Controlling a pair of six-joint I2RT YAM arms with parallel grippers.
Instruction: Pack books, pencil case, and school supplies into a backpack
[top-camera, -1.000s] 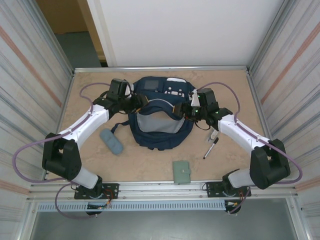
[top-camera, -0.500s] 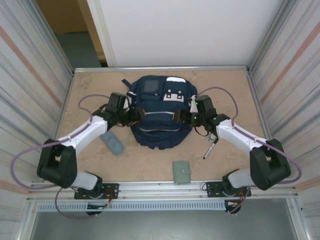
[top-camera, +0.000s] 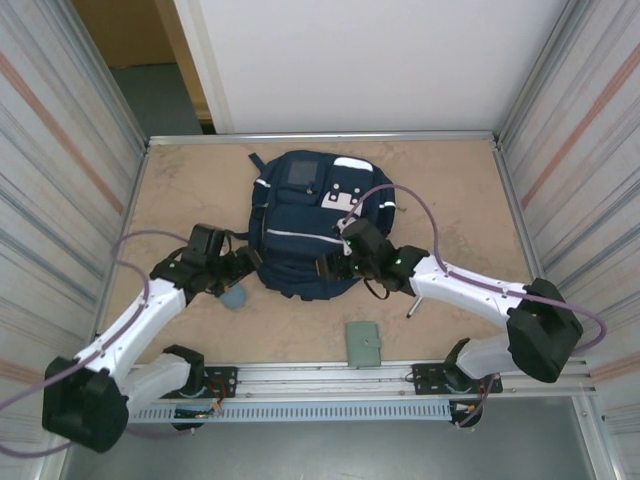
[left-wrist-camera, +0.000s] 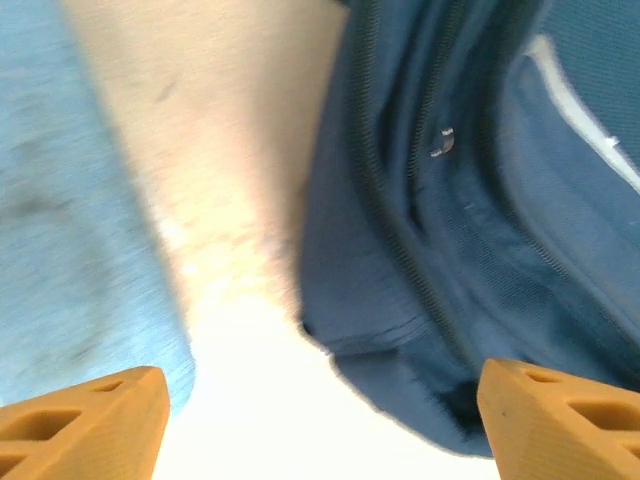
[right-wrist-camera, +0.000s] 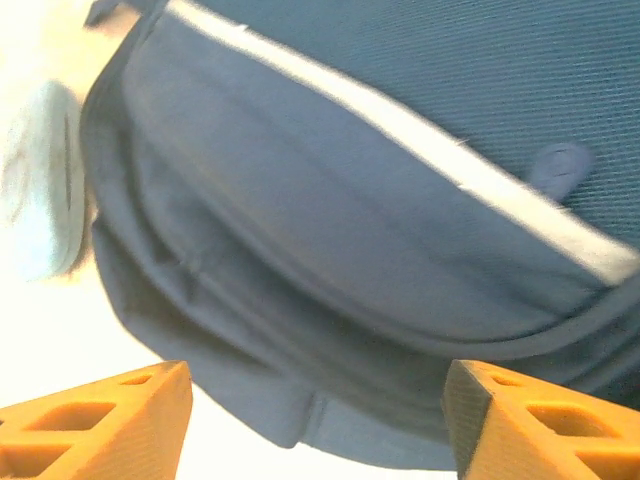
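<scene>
Tabletop (top-camera: 450, 190), backpack's (top-camera: 300, 215) near end between left fingers (left-wrist-camera: 85, 425) and right fingers (right-wrist-camera: 100, 420)

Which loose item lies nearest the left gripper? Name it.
The slate-blue soft pouch, right beside the left gripper; the grey-green square booklet and black marker pen lie farther right.

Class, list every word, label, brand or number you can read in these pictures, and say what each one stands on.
No text can be read.
The backpack has a pale patch with dark marks that are too small to make out.
The grey-green booklet shows no lettering from above.
</scene>
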